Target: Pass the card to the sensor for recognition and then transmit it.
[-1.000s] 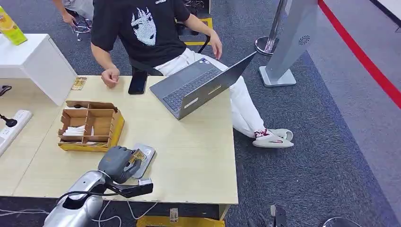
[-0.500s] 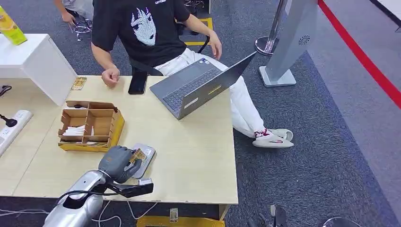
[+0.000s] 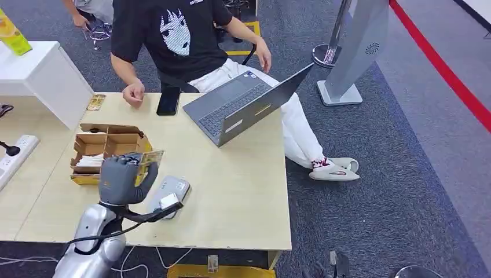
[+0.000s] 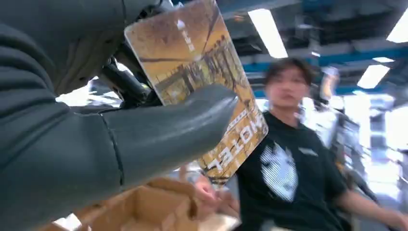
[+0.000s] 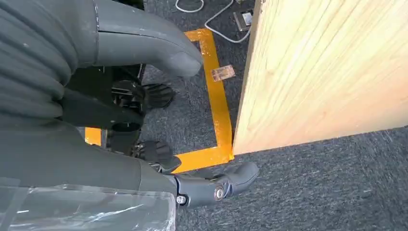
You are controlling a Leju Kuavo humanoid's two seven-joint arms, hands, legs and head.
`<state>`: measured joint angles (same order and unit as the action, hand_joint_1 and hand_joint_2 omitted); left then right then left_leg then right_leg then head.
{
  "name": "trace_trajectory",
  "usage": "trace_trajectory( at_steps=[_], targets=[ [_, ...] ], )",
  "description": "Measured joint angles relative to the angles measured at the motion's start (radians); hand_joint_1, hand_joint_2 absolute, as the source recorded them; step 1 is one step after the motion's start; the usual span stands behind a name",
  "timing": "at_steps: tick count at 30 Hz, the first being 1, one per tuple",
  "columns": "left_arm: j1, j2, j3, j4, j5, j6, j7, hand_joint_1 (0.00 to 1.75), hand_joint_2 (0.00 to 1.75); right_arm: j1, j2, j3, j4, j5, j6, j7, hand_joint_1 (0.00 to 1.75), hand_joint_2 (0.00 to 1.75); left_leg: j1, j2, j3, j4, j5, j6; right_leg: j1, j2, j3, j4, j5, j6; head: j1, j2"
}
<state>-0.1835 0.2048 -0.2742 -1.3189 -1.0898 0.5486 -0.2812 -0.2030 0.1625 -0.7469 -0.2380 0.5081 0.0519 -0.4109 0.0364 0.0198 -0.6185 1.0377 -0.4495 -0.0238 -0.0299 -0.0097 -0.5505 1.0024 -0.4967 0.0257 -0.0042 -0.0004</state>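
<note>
Yellow card (image 3: 149, 157) is pinched in the left hand (image 3: 120, 179), raised over the bench (image 3: 243, 191) above the grey sensor (image 3: 169, 194). Right hand (image 5: 120, 96) hangs off the bench edge, fingers loosely apart, holding nothing.

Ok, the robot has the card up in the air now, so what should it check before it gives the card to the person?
1. Card held by the left hand: ok; in the left wrist view the thumb presses across it.
2. Card off the sensor: ok, lifted above it.
3. Sensor read the card: cannot tell.
4. Person ready to take it: not ok; the nearest hand rests on the table.
5. Right hand out of the way: ok, hanging beside the table, holding nothing.
</note>
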Motion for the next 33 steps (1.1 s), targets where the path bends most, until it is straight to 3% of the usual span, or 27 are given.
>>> trace_trajectory(
  at_steps=[3,9,29,30,31,33],
  targets=[
    [0.016,-0.018,0.106,-0.055,0.036,0.061,-0.070,1.75,1.75,0.000,0.004,0.001,0.000,-0.001,0.000,0.000,0.00,1.75,0.000,0.000,0.000,0.000,0.000,0.000,0.000,0.000,0.000,0.000,0.000,0.000,-0.001,0.000],
    [0.030,-0.055,0.205,-0.085,0.028,0.068,-0.114,1.75,1.75,-0.001,0.008,0.008,0.000,-0.002,0.000,-0.001,0.00,1.75,0.000,0.000,0.000,0.000,0.000,0.000,0.000,-0.001,0.000,0.000,0.000,0.000,0.000,0.000],
    [0.033,-0.090,0.267,-0.099,0.016,0.058,-0.124,1.75,1.75,-0.003,0.011,0.019,0.000,-0.005,0.000,-0.002,0.00,1.75,0.000,0.000,0.000,0.000,0.000,0.000,0.000,-0.001,0.000,0.000,0.000,0.000,-0.001,0.000],
    [0.033,-0.090,0.267,-0.099,0.015,0.054,-0.124,1.54,1.75,-0.002,0.011,0.019,0.000,-0.005,0.000,-0.002,0.00,1.75,0.000,0.000,0.000,0.000,0.000,0.000,0.000,-0.001,0.000,0.000,0.000,0.000,-0.001,0.000],
    [0.033,-0.090,0.267,-0.099,0.012,0.049,-0.124,0.03,1.75,-0.002,0.011,0.019,0.000,-0.005,0.000,-0.002,0.00,1.75,0.000,0.000,0.000,0.000,0.000,0.000,0.000,-0.001,0.000,0.000,0.000,0.000,-0.001,0.000],
    [0.032,-0.091,0.267,-0.099,0.014,0.019,-0.125,0.00,1.75,-0.002,0.011,0.019,0.000,-0.006,0.000,-0.003,0.00,1.75,0.000,0.000,0.000,0.000,0.000,0.000,0.000,-0.001,0.000,0.000,0.000,0.000,0.000,0.000]
  ],
)
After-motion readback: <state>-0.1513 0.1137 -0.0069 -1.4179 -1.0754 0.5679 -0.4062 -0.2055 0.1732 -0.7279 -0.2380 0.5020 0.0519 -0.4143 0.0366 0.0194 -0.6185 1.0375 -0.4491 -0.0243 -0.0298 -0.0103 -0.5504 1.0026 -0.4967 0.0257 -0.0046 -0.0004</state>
